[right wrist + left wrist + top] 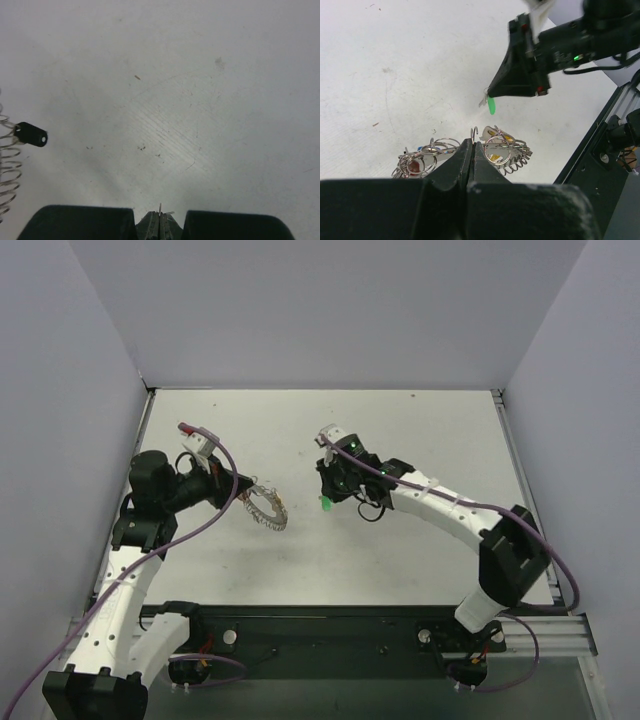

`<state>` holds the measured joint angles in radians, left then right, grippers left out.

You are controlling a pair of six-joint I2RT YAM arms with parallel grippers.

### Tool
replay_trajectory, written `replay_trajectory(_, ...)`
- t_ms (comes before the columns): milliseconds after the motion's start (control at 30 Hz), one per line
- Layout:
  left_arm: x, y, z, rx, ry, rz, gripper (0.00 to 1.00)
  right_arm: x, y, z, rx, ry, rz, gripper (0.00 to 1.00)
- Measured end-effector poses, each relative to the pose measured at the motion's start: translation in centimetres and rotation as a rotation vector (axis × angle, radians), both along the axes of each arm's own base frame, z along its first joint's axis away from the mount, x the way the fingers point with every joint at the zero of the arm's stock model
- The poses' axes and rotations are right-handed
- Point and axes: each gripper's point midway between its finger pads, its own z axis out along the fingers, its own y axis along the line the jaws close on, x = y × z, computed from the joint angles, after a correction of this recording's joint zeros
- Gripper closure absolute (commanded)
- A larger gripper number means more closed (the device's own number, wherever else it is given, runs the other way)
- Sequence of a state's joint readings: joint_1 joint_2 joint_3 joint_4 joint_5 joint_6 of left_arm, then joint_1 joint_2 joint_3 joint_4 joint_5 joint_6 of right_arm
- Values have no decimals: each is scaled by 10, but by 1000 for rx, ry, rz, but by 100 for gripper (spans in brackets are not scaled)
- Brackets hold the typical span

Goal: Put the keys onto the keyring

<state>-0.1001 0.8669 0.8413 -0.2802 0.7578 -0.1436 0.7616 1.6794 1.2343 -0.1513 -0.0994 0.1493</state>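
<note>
My left gripper (243, 496) is shut on the keyring (268, 511), a silvery coiled-wire ring held well above the table. In the left wrist view the jaws (473, 145) pinch the ring's hooked wire end. The coil (520, 155) carries keys on small split rings, with a yellow head (495, 158), a red head (413, 165) and a blue one (420, 148). My right gripper (333, 492) is shut on a green-headed key (326, 506), which hangs below its fingertips (491, 105), apart from the ring. In the right wrist view only the key's thin metal edge (160, 208) shows between the closed jaws (160, 220). A black key head (31, 135) sits by the coil (7, 167).
White table (420, 440) enclosed by pale walls on three sides. A black rail (330, 625) with the arm bases runs along the near edge. Cables loop off both arms.
</note>
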Motion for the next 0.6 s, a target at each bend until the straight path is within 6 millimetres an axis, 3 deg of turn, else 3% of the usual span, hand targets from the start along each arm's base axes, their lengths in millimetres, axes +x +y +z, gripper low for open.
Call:
replay_trajectory(167,-2,1,-2,5,-7,1,100,-4,-16,64,165,-129,53,100)
replay_trajectory(267,-2,1,-3,6,-6,1,100,-6,-26,92,253,-166,72,100)
replay_trajectory(467,-4,0,-6,3,-6,-6,100,-17,-45,117,376,-193,121,100)
replay_trajectory(600,-5,-2,-4,-7,-15,-23,100,-37,-36,128,442,-177,217,100)
